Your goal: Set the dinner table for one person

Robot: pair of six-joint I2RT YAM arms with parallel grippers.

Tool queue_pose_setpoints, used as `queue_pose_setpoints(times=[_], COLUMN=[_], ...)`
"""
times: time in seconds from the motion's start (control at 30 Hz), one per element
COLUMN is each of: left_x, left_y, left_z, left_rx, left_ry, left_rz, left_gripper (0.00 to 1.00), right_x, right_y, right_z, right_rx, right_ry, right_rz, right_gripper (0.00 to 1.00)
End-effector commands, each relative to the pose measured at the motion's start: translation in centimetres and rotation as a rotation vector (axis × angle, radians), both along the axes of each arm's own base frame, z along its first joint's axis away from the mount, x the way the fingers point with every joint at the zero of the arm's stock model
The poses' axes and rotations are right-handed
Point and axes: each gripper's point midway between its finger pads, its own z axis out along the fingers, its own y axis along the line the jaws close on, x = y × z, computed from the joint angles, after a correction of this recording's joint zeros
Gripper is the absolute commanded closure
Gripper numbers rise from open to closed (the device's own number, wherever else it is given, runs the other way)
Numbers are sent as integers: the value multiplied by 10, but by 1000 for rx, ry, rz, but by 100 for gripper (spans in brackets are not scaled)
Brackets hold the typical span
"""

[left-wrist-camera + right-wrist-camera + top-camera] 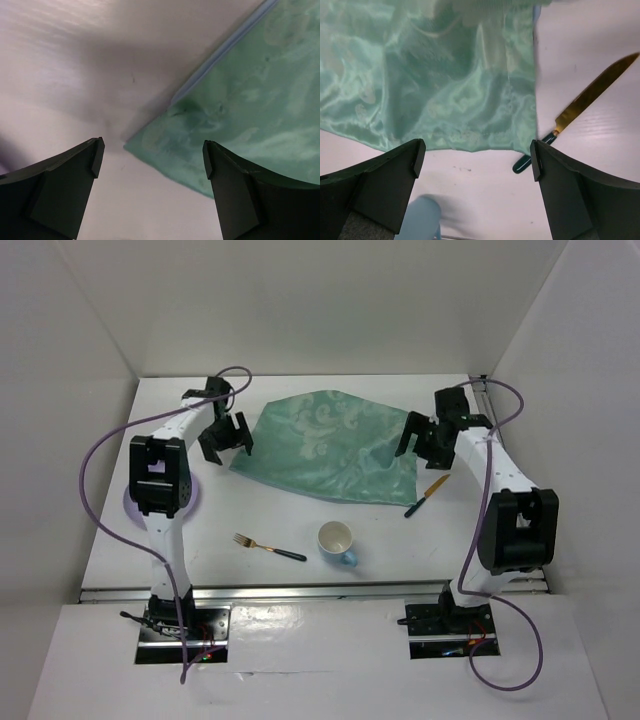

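Two tools, my left tool and my right tool, hang with jaws apart and empty over opposite edges of the teal cloth, which lies spread on the white table. Off the cloth lie fork, cup and knife; arranging them remains, I judge.
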Motion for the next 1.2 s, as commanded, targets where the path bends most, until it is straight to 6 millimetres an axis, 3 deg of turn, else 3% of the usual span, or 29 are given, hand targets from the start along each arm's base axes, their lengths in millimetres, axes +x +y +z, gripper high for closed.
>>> queue_pose_setpoints(times=[0.0, 0.17, 0.23, 0.3, 0.4, 0.53, 0.6, 0.63, 0.73, 0.77, 0.83, 0.93, 1.03, 1.17], left_x=[13, 20, 20, 17, 19, 29, 35, 36, 38, 38, 37, 33, 32, 31], left_y=[-12, -40, -48, -59, -64, -65, -56, -54, -43, -43, -42, -43, -43, -43], left_z=[-17, -35, -39, -41, -32, 18, 44, 69, 109, 134, 154, 177, 179, 182], left_rx=[-46, -134, -145, -179, -211, -213, -184, -178, -174, -176, -173, -177, -173, -173], left_ry=[2, 7, 9, 9, -16, -118, -182, -236, -321, -376, -423, -469, -468, -468], left_rz=[-29, -121, -137, -158, -161, -171, -155, -146, -120, -124, -136, -152, -160, -160], left_gripper=[0, 0, 8, 39, 100, 100, 100, 100, 100, 100, 100, 100, 100, 100], right_x=[-13, -21, -22, -26, -30, -29, -24, -21, -10, -7, -1, 0, -1, 1], right_y=[10, 18, 20, 23, 23, 25, 19, 16, 11, 8, 9, 12, 14, 38], right_z=[-11, -17, -21, -31, -49, -69, -81, -84, -90, -91, -93, -104, -115, -120], right_rx=[41, 67, 82, 103, 105, 88, 53, 38, 4, -10, -11, -20, -12, 29], right_ry=[30, 56, 64, 85, 133, 175, 183, 185, 197, 195, 196, 231, 259, 256], right_rz=[15, 31, 24, 23, 12, 24, 16, 8, -10, -17, -18, 2, 8, 49], right_gripper=[1, 1, 1, 1, 1, 1, 1, 1, 1, 1, 1, 1, 1, 2])
